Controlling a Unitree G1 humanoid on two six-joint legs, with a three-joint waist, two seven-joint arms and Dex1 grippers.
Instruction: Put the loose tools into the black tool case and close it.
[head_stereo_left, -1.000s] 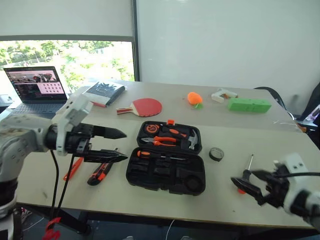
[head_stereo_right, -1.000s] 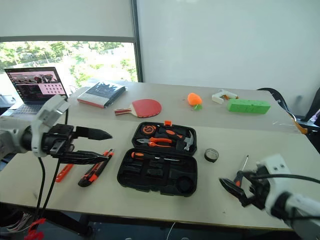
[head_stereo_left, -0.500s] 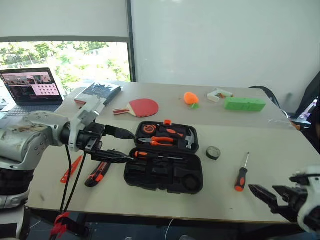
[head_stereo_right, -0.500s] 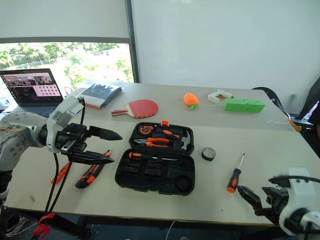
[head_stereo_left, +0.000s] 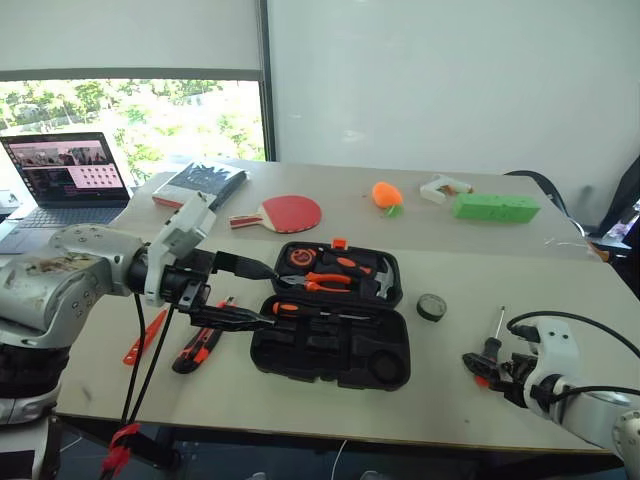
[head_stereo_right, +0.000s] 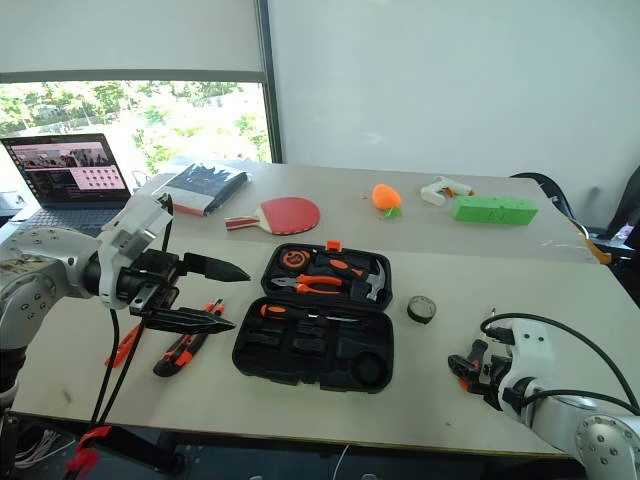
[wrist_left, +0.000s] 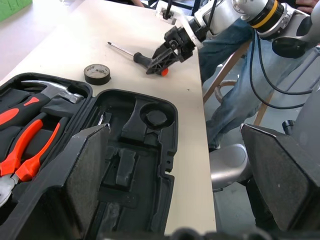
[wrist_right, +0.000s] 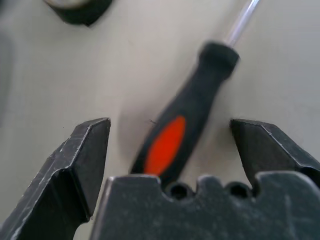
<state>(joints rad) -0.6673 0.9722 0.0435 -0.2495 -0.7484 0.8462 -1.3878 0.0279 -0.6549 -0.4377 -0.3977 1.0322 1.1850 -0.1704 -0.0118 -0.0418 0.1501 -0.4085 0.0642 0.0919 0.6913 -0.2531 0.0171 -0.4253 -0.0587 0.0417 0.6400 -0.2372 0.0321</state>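
Slim orange screwdriver (head_stereo_left: 145, 337): lies on the table (head_stereo_left: 300, 400), far left, not packed.
Utility knife (head_stereo_left: 198, 346): right beside it, also loose.
Left gripper (head_stereo_left: 258, 293): hangs in the air over the left edge of the case, fingers wide apart, holding nothing.
Black tool case (head_stereo_left: 331, 346): open in the middle of the table. One screwdriver (head_stereo_left: 310, 310) already sits inside. Most slots look empty.
Tape roll (head_stereo_left: 432, 307): on the table, just right of the case.
Last screwdriver (wrist_right: 180, 129): on the table near the right edge.
Right gripper (wrist_right: 170, 145): low at this screwdriver's handle, one finger on each side, not squeezing yet.
Left to do: four tools to pack, then shut the lid.
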